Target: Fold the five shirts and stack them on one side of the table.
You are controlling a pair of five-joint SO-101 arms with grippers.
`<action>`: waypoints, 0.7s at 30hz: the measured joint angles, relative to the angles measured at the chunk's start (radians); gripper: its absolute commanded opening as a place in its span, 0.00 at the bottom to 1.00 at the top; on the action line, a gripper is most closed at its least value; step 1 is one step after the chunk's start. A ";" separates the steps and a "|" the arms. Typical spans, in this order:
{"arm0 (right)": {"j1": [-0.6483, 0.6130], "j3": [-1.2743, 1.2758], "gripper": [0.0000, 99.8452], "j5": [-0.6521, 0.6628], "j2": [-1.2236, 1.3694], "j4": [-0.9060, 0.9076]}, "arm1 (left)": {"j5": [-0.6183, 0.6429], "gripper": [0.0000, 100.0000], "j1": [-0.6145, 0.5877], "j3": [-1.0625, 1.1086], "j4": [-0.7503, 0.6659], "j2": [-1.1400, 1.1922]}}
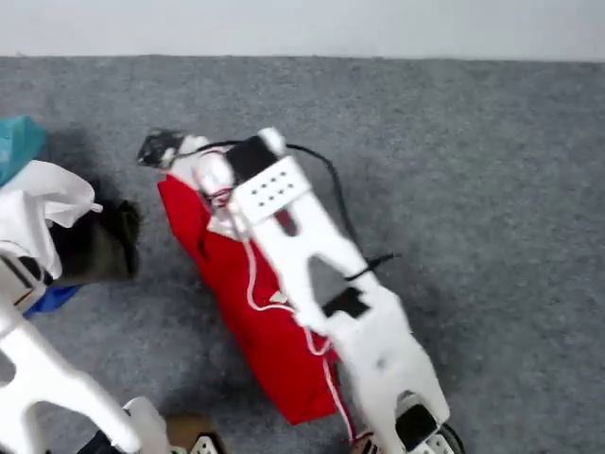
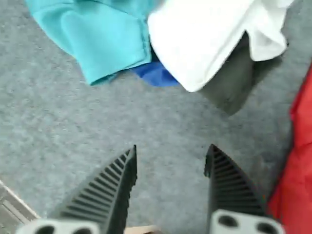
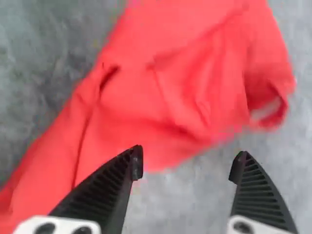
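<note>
Layout at the folding stage. The red shirt lies crumpled in the middle of the grey table, its long axis running diagonally from the far left to the near right in the high view. The right arm stretches along this same axis, directly above the cloth, with the right hand at the shirt's far-left end. That hand is open, its two ribbed fingers spread wide with nothing between them. It hangs over the shirt's edge, with one sleeve off to the side. The remaining garments form a loose heap at the left side of the table: a teal shirt, a white shirt, a blue shirt tucked beneath them, and a dark shirt. None of them appears folded, though the heap hides much of each. The left hand is likewise open and empty, above bare table between the heap and the red shirt. The right hand is clearly the nearer to the red shirt, so a grasp at the far-left end seems the likely next step.
</note>
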 measured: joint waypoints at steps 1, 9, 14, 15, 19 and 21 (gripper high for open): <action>-0.009 -0.069 0.29 0.000 0.051 0.002 | -0.014 0.22 -0.011 0.000 0.000 0.000; -0.080 -0.256 0.29 0.014 0.181 0.002 | -0.149 0.22 -0.172 -0.072 0.000 0.000; -0.135 -0.258 0.29 0.031 0.203 -0.049 | -0.244 0.22 -0.236 -0.095 0.000 0.000; -0.141 -0.258 0.29 0.034 0.215 -0.058 | -0.255 0.22 -0.249 -0.095 0.000 0.000; -0.146 -0.258 0.29 0.037 0.285 -0.104 | -0.273 0.22 -0.298 -0.095 0.000 0.000; -0.144 -0.258 0.29 0.037 0.316 -0.130 | -0.276 0.22 -0.324 -0.095 0.000 0.000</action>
